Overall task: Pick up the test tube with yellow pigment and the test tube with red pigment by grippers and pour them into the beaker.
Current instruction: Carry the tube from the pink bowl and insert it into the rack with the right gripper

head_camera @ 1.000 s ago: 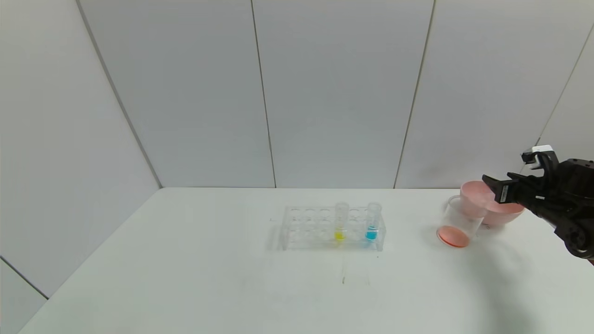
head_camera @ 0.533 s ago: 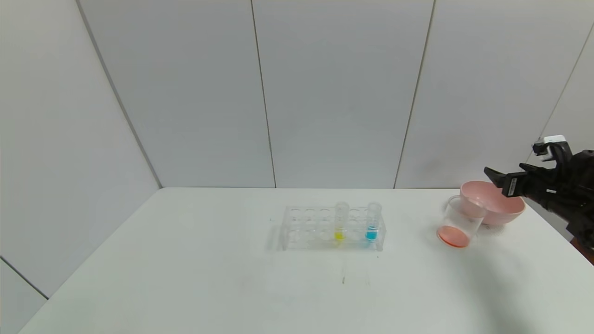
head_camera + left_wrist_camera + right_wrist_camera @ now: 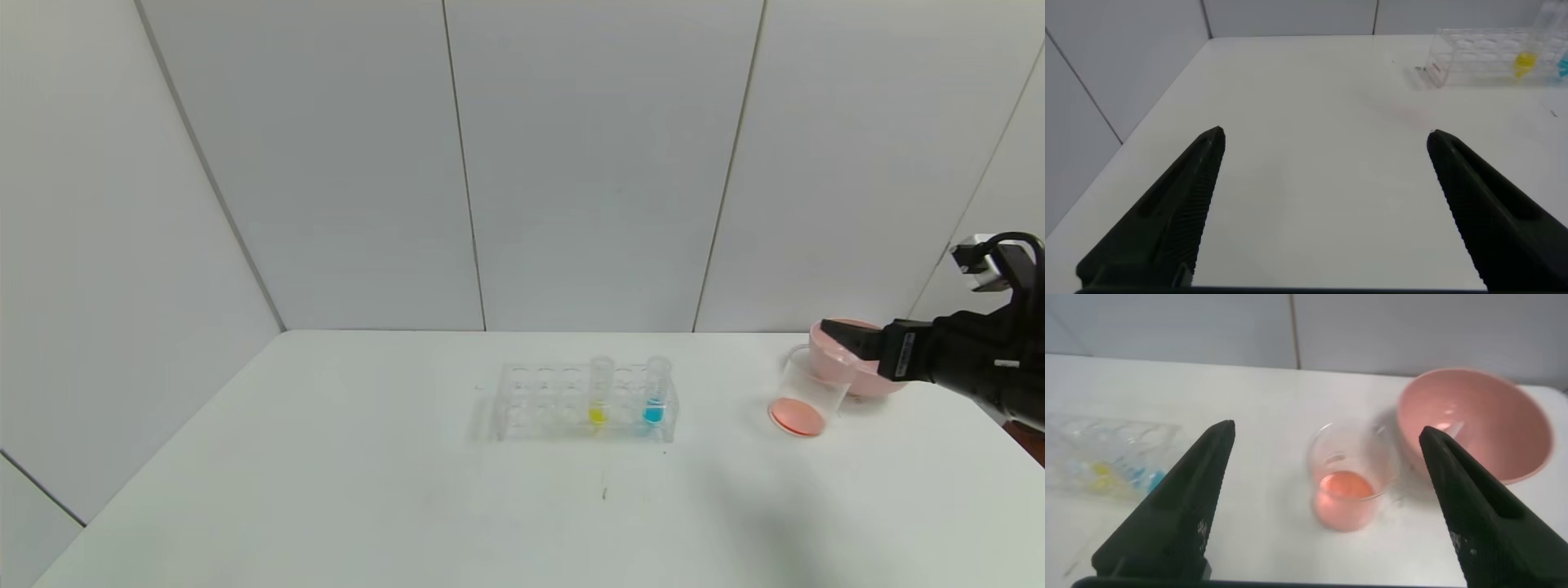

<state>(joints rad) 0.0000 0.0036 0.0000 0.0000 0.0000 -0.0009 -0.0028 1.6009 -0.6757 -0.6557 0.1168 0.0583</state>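
One tube, the yellow tube (image 3: 598, 390), stands in the clear rack (image 3: 539, 404) mid-table beside a blue one (image 3: 655, 390), while the beaker (image 3: 806, 396) already holds red-orange liquid, so the red pour looks done. Both grippers are spread wide and empty: the right gripper (image 3: 1327, 502) hovers over beaker and pink bowl (image 3: 865, 371), the left gripper (image 3: 1327, 204) waits well clear. Fetching yellow probably comes next; the blue tube crowds its right.

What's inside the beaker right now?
The beaker holds a shallow layer of red-orange liquid at its bottom; no tube is in it. The pink bowl stands just behind it, and the bowl's inside shows only a faint glint I cannot identify.
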